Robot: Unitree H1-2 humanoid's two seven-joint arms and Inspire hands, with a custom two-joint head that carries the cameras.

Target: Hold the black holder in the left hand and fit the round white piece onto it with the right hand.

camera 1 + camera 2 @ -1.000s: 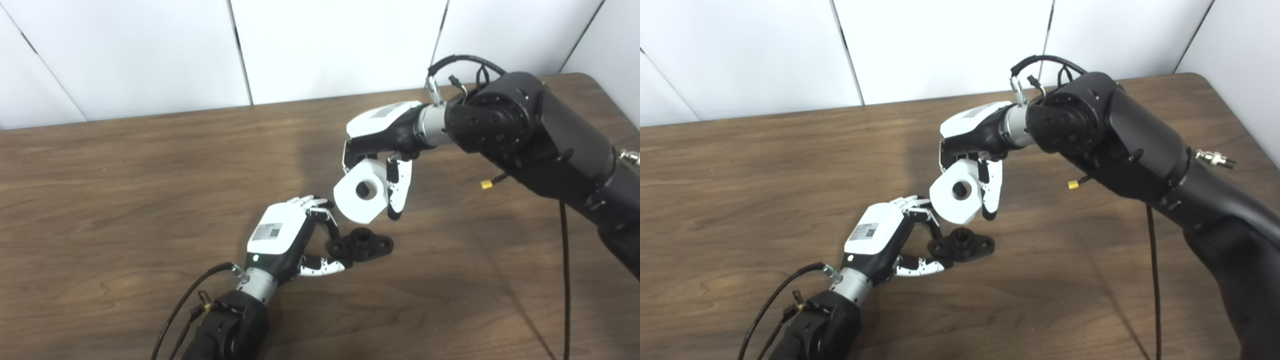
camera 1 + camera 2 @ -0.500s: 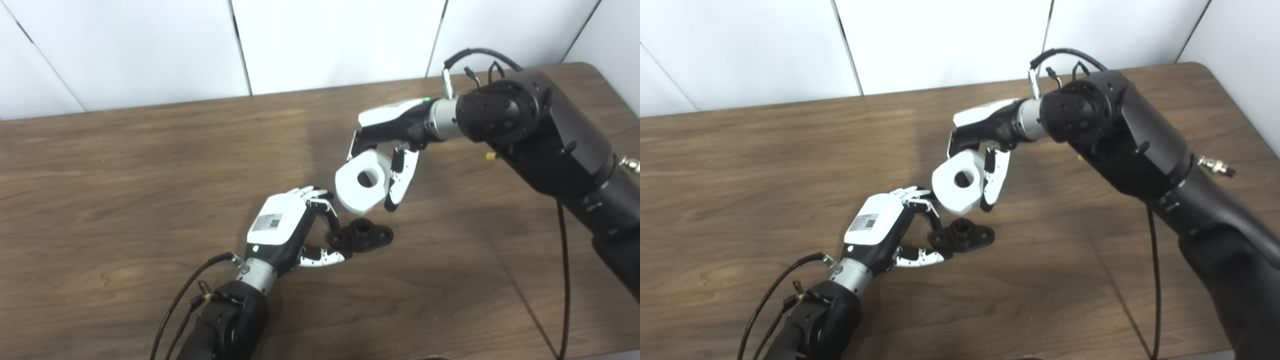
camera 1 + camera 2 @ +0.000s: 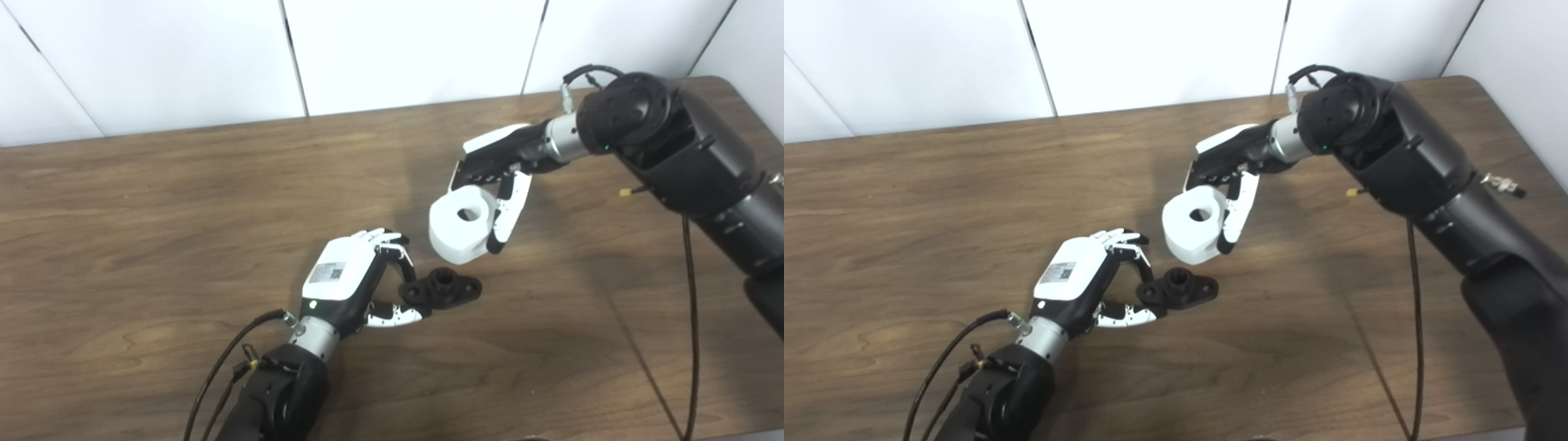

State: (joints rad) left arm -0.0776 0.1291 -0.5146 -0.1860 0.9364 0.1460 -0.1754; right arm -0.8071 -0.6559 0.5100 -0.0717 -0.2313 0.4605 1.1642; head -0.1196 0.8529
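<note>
Left hand pinches the holder's left end, seemingly flat on the table. Right hand grips the white piece beyond it, apart; bare wood all round.

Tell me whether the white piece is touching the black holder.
Apart. The left eye view shows bare table between the white piece and the black holder.

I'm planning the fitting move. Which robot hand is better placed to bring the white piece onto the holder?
The right robot hand: it grips the white piece just above the holder, which the left robot hand pinches at its end.
</note>
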